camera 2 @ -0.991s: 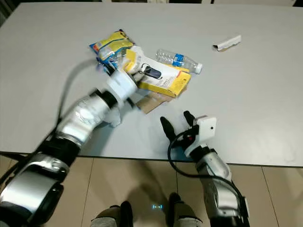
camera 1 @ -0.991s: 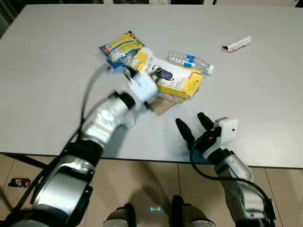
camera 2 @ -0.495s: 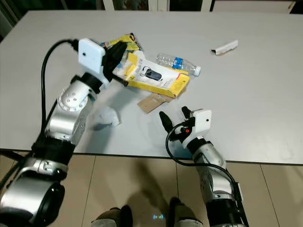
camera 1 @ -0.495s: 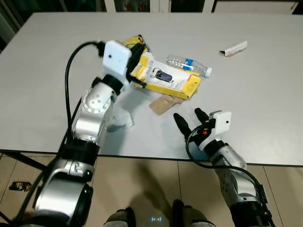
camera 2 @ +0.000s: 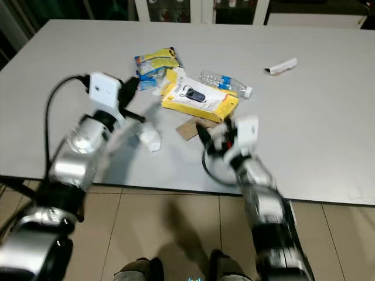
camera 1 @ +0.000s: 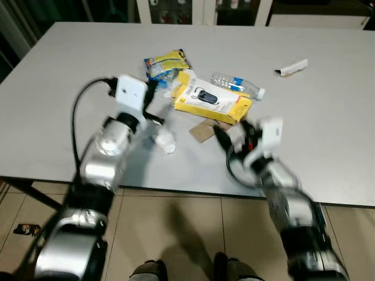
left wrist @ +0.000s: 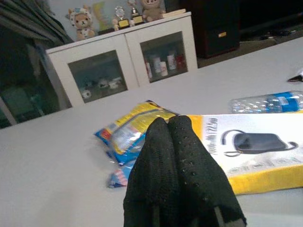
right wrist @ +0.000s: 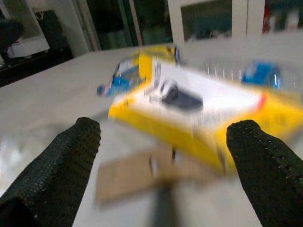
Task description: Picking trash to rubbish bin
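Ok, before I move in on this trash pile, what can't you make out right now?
- Right pincer: motion-blurred in the eye views.
- Yellow box: print smeared by blur in the right wrist view.
- Yellow snack bag: partly behind the left pincer's fingers.
- Wrapper at the table's far side: too small to identify.

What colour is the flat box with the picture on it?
The box is yellow with a white top panel showing a dark headset. The left eye view shows it best.

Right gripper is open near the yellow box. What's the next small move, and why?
Probably ease the right gripper forward over the brown cardboard scrap. Its fingers stand wide apart, the scrap lies directly ahead, nearer than the yellow box, and the left gripper is shut and holds nothing.
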You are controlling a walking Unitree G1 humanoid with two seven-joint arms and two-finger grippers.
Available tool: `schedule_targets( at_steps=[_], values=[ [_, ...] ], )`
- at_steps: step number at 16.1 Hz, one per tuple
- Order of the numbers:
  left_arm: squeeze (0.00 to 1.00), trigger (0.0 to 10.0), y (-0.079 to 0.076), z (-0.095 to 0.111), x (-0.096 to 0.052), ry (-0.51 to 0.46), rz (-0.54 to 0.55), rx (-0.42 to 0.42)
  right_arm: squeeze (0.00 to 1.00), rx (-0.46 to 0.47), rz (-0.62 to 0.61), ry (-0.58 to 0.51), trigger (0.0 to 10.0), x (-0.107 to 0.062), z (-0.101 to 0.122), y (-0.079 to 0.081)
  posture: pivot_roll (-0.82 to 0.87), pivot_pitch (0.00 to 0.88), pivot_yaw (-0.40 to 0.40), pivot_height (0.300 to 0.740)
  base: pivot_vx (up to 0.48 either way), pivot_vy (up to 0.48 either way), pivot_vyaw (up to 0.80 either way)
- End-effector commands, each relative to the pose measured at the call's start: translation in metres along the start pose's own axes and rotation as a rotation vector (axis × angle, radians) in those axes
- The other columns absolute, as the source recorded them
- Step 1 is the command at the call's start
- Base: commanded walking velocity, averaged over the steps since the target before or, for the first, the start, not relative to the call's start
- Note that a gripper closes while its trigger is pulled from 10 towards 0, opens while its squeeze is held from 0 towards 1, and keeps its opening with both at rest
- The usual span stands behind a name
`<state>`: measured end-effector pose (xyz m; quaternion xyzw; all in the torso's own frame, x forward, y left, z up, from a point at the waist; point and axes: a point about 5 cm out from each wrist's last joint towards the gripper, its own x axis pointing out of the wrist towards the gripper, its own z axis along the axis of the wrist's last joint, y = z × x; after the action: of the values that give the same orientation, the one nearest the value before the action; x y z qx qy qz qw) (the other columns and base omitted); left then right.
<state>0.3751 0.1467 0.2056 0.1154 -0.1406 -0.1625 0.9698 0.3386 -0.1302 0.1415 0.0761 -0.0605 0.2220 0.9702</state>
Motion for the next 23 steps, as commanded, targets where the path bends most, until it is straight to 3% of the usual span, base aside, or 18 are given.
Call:
schedule_targets(
  at_steps=[1, 5, 9, 13, 16, 19, 23],
  values=[
    [0.00, 10.0, 0.000, 0.008, 0.006, -0.018, -0.038, 0.008, 0.00, -0.017, -0.038, -0.031, 10.0, 0.008, 0.010, -0.004, -0.03, 0.086, 0.024, 0.740, 0.000, 0.000, 0.00],
    [0.00, 10.0, -0.007, 0.014, 0.015, -0.037, -0.045, -0.028, 0.00, -0.028, -0.100, -0.074, 10.0, 0.027, 0.028, -0.009, -0.03, 0.081, 0.008, 0.740, 0.000, 0.000, 0.00],
    [0.00, 10.0, -0.032, 0.011, 0.024, -0.002, -0.171, -0.037, 0.00, -0.038, -0.186, 0.003, 10.0, 0.044, 0.020, -0.013, -0.01, 0.101, 0.003, 0.740, 0.000, 0.000, 0.00],
    [0.00, 10.0, -0.036, 0.005, 0.033, 0.036, -0.098, -0.075, 0.00, -0.050, -0.237, 0.043, 10.0, 0.058, 0.025, -0.018, 0.01, 0.133, -0.010, 0.740, 0.000, 0.000, 0.00],
    [0.00, 10.0, -0.047, 0.012, 0.035, 0.009, -0.144, -0.048, 0.00, -0.072, -0.251, 0.051, 10.0, 0.066, 0.031, -0.018, 0.04, 0.160, -0.021, 0.740, 0.000, 0.000, 0.00],
    [0.00, 10.0, -0.051, 0.012, 0.034, 0.001, -0.159, -0.044, 0.00, -0.077, -0.287, 0.093, 10.0, 0.067, 0.028, -0.020, 0.07, 0.186, -0.018, 0.740, 0.000, 0.000, 0.00],
    [0.00, 10.0, -0.057, 0.020, 0.017, -0.029, -0.200, -0.037, 0.00, -0.085, -0.309, 0.241, 10.0, 0.052, -0.007, -0.021, 0.15, 0.241, -0.016, 0.740, 0.000, 0.000, 0.00]
  ],
)
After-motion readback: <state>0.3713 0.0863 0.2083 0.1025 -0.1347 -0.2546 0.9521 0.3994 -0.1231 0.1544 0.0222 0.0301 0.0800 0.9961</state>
